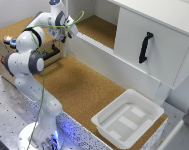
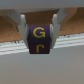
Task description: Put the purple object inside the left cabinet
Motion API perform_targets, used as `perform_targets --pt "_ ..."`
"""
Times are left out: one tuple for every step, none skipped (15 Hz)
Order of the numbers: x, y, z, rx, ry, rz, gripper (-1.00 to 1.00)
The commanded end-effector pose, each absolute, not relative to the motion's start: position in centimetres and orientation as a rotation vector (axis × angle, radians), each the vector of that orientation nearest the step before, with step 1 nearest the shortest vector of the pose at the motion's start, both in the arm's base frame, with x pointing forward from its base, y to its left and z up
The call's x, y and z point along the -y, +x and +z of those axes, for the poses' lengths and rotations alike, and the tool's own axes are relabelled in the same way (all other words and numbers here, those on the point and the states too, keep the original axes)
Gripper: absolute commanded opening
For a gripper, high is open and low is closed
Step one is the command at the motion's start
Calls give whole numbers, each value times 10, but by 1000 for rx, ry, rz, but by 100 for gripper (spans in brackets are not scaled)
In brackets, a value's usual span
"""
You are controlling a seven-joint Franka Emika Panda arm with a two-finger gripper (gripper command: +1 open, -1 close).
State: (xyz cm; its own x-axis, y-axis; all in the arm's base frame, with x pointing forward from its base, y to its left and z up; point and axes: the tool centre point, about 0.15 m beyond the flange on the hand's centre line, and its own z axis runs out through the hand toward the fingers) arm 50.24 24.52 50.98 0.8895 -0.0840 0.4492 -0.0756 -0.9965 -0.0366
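Low in the exterior frame's right half, a white tray (image 1: 128,119) is sitting on the cork counter (image 1: 79,87); beyond it, in the upper left, the gripper (image 1: 69,31) is hanging by the left cabinet (image 1: 96,27), its load too small to make out there; the wrist view is showing the fingers (image 2: 20,31) closing narrowly on the purple object (image 2: 39,40), a block bearing a yellow G; its far side is hidden.

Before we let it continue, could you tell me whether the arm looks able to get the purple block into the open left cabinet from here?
Probably yes. The gripper holds the purple block right at the left cabinet, whose door is slid open; only its low front lip needs clearing.
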Motion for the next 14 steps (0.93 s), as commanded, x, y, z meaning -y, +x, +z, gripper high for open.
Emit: perform_targets --pt "-256 583 508 -155 -3200 -582 -100" --pt "-255 596 505 -140 -3211 -583 -100" --pt "-255 605 502 -128 -3213 -584 -100" --pt "-254 615 499 -120 -3211 -584 -100" --pt "-254 624 495 -126 -3208 -602 -100" --pt "-254 635 491 -122 -3209 -617 -100" --pt "-249 645 489 -114 -3210 -608 -100" --pt "-251 652 485 -107 -3214 -615 -100" --pt "-250 657 483 -111 -3211 -617 -100" --pt "-251 662 480 -109 -3209 -624 -100" --pt "-249 667 478 -99 -3210 -611 -100" --pt "-249 671 477 -95 -3209 -639 -100" --pt "-250 676 476 -87 -3219 -686 -100" --pt "-254 682 474 -62 -3228 -712 -100"
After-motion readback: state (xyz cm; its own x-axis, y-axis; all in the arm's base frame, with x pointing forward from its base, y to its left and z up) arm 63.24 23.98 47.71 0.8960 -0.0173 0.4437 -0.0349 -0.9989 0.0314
